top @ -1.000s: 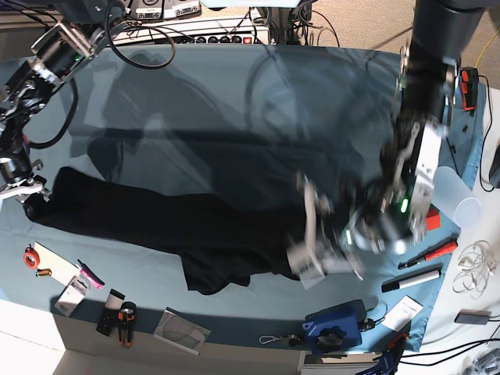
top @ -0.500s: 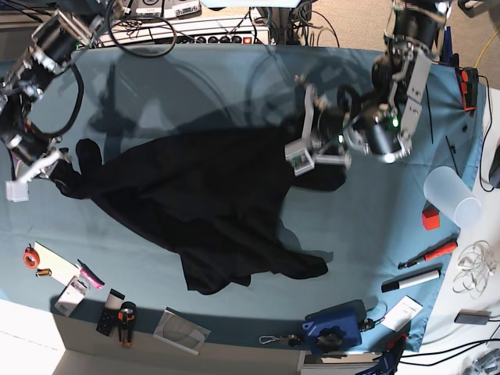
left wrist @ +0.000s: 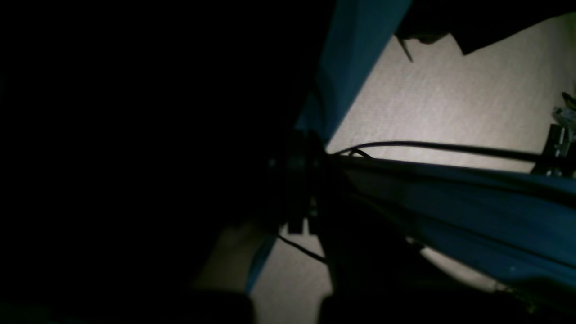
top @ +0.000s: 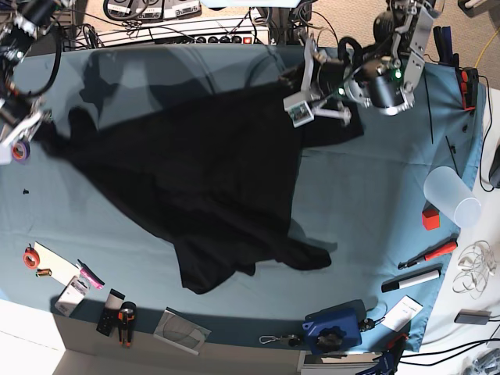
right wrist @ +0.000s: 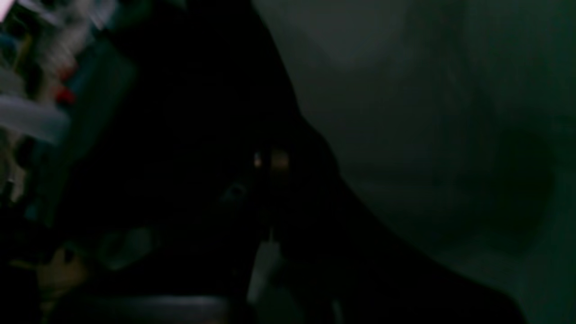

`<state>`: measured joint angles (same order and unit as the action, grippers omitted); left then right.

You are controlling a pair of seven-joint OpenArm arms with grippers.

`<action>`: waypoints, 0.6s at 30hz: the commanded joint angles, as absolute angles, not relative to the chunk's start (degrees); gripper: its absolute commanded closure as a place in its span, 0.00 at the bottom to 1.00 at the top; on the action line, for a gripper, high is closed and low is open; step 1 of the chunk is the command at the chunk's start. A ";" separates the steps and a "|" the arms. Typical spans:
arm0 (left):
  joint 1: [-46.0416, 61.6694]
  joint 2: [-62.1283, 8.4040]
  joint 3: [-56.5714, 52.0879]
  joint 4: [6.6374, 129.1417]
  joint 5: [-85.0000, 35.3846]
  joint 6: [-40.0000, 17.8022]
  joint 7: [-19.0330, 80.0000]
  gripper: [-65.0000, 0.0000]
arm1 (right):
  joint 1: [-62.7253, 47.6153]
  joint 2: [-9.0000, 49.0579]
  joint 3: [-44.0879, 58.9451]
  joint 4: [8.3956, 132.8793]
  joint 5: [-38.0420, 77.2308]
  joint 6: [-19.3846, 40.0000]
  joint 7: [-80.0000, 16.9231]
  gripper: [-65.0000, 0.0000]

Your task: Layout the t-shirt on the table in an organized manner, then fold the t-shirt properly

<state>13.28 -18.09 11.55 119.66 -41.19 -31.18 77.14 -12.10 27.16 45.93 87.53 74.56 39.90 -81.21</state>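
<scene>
The black t-shirt point(top: 187, 180) is spread wide over the teal table point(top: 375, 180), stretched between my two grippers; no print shows. My left gripper point(top: 311, 103) is at the back right, shut on the shirt's upper right edge and holding it up. My right gripper point(top: 22, 133) is at the far left edge, shut on the shirt's left corner. The shirt's lower end lies bunched near the front point(top: 234, 266). The left wrist view is mostly dark cloth point(left wrist: 135, 157) with the table's cloth point(left wrist: 472, 216) beside it. The right wrist view shows dark cloth point(right wrist: 202, 135) over the table point(right wrist: 427, 90).
A clear plastic cup point(top: 453, 199), a red block point(top: 431, 219) and markers point(top: 426, 254) lie at the right edge. A blue device point(top: 336, 326) sits at the front. A tape roll point(top: 30, 258) and small tools point(top: 121, 320) lie front left. A power strip point(top: 195, 35) and cables run behind.
Both grippers have swept toward the back of the table with the shirt. It has gone from a narrow bundle near the front to a wide sheet.
</scene>
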 commanded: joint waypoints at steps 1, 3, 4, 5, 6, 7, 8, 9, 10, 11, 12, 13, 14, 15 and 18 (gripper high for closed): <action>13.41 -18.26 11.38 120.64 -42.04 -31.38 77.21 1.00 | -12.80 28.75 46.30 88.53 74.74 40.00 -80.00 1.00; 14.15 -18.26 11.38 120.64 -42.06 -31.35 77.71 1.00 | -14.79 28.75 46.30 88.53 72.93 40.00 -80.00 1.00; 14.48 -18.26 11.38 120.66 -42.04 -31.38 77.84 1.00 | -15.73 28.75 46.30 88.55 72.29 40.00 -80.00 1.00; 14.63 -18.26 11.35 120.68 -42.04 -31.35 78.17 1.00 | -16.51 28.75 46.30 88.55 71.94 40.00 -80.00 1.00; 14.63 -18.26 11.38 120.75 -42.06 -31.35 78.48 1.00 | -17.21 28.77 46.30 88.55 71.96 40.00 -80.00 1.00; 14.61 -18.26 11.33 120.90 -42.04 -31.35 78.46 1.00 | -17.63 28.75 46.30 88.55 72.10 40.00 -80.00 1.00; 14.57 -18.26 11.18 121.21 -42.04 -31.38 78.32 1.00 | -17.65 28.75 46.30 88.55 72.23 40.00 -80.00 1.00; 14.44 -18.24 10.83 121.67 -42.04 -31.40 77.65 1.00 | -17.56 28.77 46.30 88.55 72.82 40.00 -80.00 1.00; 14.20 -18.24 10.22 122.28 -42.02 -31.40 76.58 1.00 | -17.08 28.80 46.30 88.68 74.00 40.00 -80.00 1.00; 13.72 -18.24 9.34 122.98 -41.98 -31.38 75.24 1.00 | -16.60 28.91 46.30 89.03 75.26 40.00 -80.00 1.00; 12.97 -18.24 8.21 123.70 -42.00 -31.38 74.02 1.00 | -15.79 28.93 46.30 89.67 76.58 40.00 -80.00 1.00; 11.99 -18.24 6.79 124.44 -41.98 -31.38 72.71 1.00 | -14.81 28.93 46.30 90.59 77.56 40.00 -80.00 1.00; 10.87 -18.24 5.10 125.21 -41.76 -31.38 71.09 1.00 | -13.56 28.91 46.28 91.74 77.84 40.00 -80.00 1.00; 9.56 -18.22 3.27 125.95 -41.25 -31.35 69.10 1.00 | -12.12 28.95 46.28 92.95 77.80 40.00 -80.00 1.00; 4.97 -18.24 -3.03 127.55 -39.18 -31.33 62.65 1.00 | -6.09 28.91 46.28 96.07 76.29 40.00 -80.00 1.00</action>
<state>5.50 -18.06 -3.01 126.52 -38.50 -31.18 63.88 -6.44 27.42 45.87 95.18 74.81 39.94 -81.23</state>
